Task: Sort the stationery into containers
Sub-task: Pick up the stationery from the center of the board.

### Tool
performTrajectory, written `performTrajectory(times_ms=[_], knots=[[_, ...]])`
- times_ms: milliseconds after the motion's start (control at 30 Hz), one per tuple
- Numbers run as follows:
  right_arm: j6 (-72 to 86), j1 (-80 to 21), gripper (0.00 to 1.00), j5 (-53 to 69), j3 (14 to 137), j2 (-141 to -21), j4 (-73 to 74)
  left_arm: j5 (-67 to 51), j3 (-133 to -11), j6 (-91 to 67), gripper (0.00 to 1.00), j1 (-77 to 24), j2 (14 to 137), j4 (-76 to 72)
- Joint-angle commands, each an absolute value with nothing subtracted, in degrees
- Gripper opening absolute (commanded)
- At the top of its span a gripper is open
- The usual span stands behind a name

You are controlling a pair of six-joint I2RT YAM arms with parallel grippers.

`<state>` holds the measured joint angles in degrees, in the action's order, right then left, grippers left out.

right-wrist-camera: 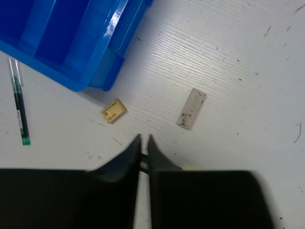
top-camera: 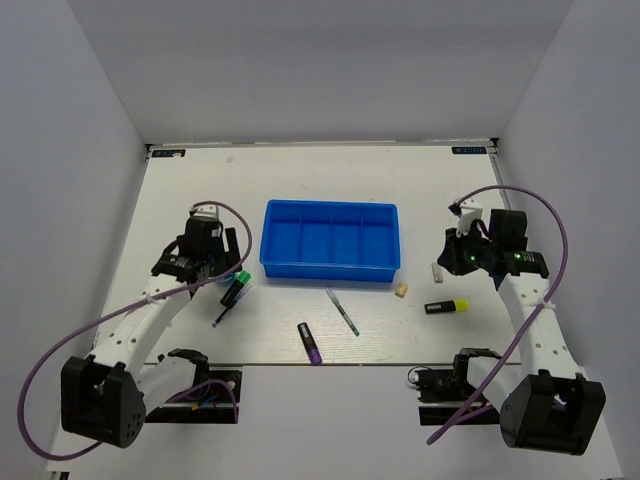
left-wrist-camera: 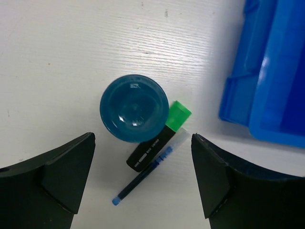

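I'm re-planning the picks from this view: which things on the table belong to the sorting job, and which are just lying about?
For the job:
blue four-compartment tray
purple-black marker
yellow-black highlighter
green-capped black highlighter
thin green pen
blue pen
beige eraser
white eraser
teal round piece

Not for the job:
purple cables
white table

The tray [top-camera: 330,268] blocks the middle of the desk [top-camera: 200,180]; open room runs behind it; marker [top-camera: 309,342], pen [top-camera: 342,311] and eraser [top-camera: 401,290] clutter the front.
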<state>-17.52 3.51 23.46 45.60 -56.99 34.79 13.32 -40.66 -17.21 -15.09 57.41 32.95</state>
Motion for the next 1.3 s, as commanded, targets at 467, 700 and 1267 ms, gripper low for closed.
performTrajectory(times_ms=[467, 700, 1267], knots=[[-19.3, 2.4, 0.90, 25.8, 46.3, -55.8, 34.6, 15.9, -47.7, -16.7, 0.87, -10.9, 75.1, 31.1], [-19.4, 2.2, 0.90, 25.6, 46.3, -55.7, 34.9, 13.6, -48.4, -17.6, 0.68, -9.8, 77.3, 30.8], [-19.5, 2.3, 0.28, 27.9, 46.0, -55.5, 34.9, 6.0, -63.7, -22.0, 0.00, -11.7, 66.2, 37.5]])
